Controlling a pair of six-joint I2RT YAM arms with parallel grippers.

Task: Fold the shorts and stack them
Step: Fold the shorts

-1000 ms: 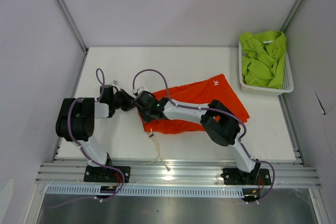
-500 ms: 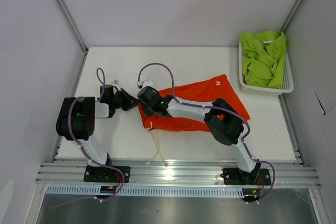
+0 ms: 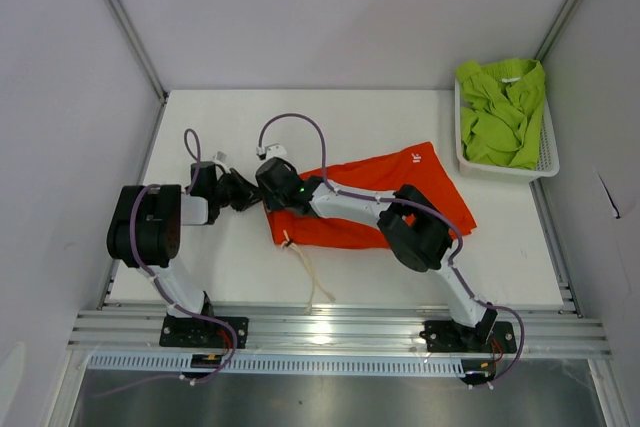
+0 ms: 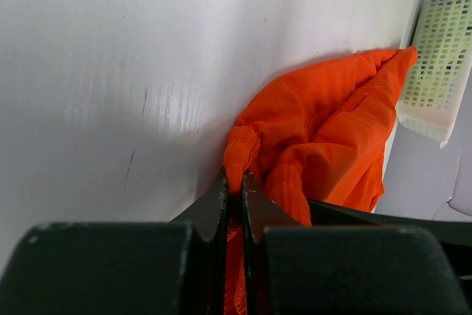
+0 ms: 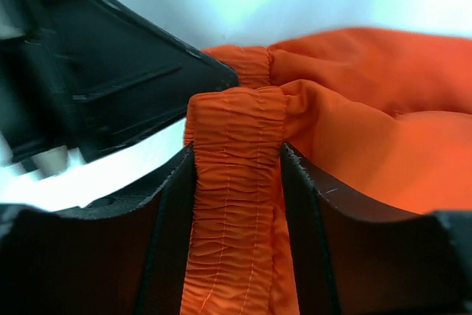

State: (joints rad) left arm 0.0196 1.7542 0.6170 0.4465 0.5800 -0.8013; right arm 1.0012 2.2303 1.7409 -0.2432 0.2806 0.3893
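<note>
The orange shorts lie spread across the middle of the table, white logo at the far right corner. Both grippers meet at the left waistband end. My left gripper is shut on a pinch of the orange waistband, fabric squeezed between its jaws. My right gripper reaches in from the right and is part open around the gathered elastic waistband, which fills the gap between its fingers. The left gripper's fingers show just beyond. The lime green shorts sit bunched in the basket.
A white mesh basket stands at the table's far right edge, also seen in the left wrist view. A white drawstring trails from the waistband toward the near edge. Grey walls enclose the table on three sides.
My right gripper has shifted a little farther back. The shorts' near edge has straightened and the drawstring has swung right.
</note>
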